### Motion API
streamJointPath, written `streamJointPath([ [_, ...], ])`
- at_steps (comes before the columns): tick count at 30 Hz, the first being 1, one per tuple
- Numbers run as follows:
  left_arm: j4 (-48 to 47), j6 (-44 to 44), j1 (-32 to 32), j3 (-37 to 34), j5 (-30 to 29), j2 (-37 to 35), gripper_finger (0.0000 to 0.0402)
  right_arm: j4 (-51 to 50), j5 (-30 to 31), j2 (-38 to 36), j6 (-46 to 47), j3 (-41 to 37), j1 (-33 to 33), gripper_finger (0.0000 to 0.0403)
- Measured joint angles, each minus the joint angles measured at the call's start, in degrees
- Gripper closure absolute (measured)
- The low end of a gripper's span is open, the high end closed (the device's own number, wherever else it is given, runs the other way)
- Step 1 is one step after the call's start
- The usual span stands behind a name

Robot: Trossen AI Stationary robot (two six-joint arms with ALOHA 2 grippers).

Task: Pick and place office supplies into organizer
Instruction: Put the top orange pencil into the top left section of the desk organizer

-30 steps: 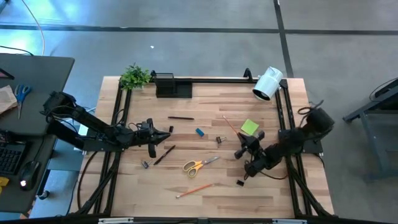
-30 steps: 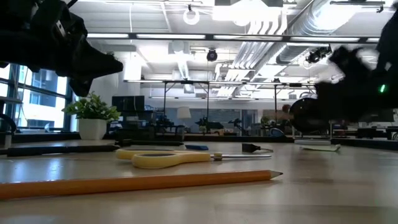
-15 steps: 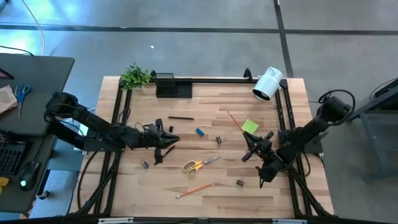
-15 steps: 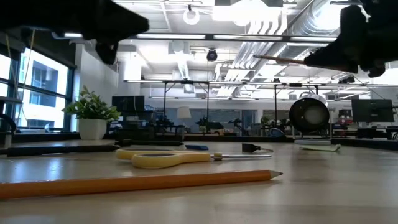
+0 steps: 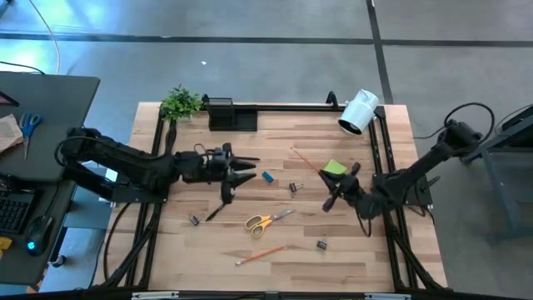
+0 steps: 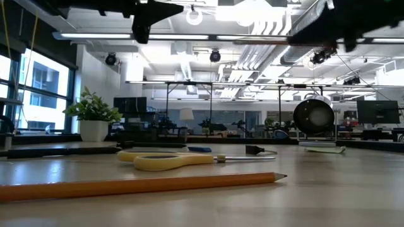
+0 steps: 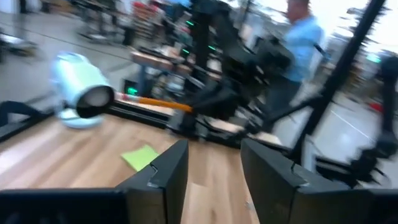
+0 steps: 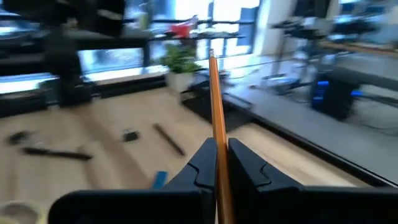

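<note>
The left pincer (image 5: 241, 169) hangs over the wooden surface (image 5: 275, 250) with fingers apart and nothing between them, near the slim black pen (image 5: 242, 158). To its right, the right pincer (image 8: 219, 163) is clamped on a long orange wooden pencil (image 8: 217, 112), lifted clear, well short of the low black compartmented organizer (image 5: 229, 115) at the far edge. That pencil is judged light, stiff and smooth (apt to pivot), so a mid-shaft hold suits it.
</note>
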Motion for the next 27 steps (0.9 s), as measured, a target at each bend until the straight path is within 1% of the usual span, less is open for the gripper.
streamJointPath([
  [3,-1.49,-0.19,1.37,0.12,6.49,0.00,0.0261,7.78,-8.99,-1.80,-7.91,0.00,-3.19,0.0396],
  [6,-2.31,-0.42,1.74,0.12,10.22,0.00,0.0261,17.18,-14.29,-2.49,-15.24,0.00,-4.71,0.0395],
  [9,-0.65,0.01,1.62,0.12,10.54,0.04,0.0261,24.18,-18.97,-2.42,-19.29,0.02,-5.56,0.0396],
  [11,3.35,0.01,1.57,0.12,10.10,0.12,0.0261,27.20,-23.75,-1.65,-19.44,0.03,-6.51,0.0396],
  [13,9.66,0.01,1.42,0.15,9.19,1.31,0.0261,29.80,-27.56,-0.15,-18.94,0.04,-7.36,0.0396],
  [14,12.57,0.13,0.98,0.16,8.94,2.35,0.0261,31.51,-28.52,0.89,-18.77,0.04,-7.77,0.0395],
  [17,20.70,1.30,-0.61,0.16,7.89,6.83,0.0261,36.02,-28.71,4.89,-18.75,0.04,-8.57,0.0395],
  [21,25.79,1.52,-2.78,0.14,0.82,12.64,0.0261,43.67,-30.00,10.56,-19.98,0.04,-8.65,0.0396],
  [23,28.44,1.71,-2.90,0.14,-1.48,14.30,0.0261,46.50,-29.98,12.72,-20.22,0.04,-8.61,0.0394],
  [27,32.60,2.34,-2.89,0.14,-1.81,16.04,0.0261,48.53,-29.97,15.77,-18.92,0.04,-8.63,0.0394],
])
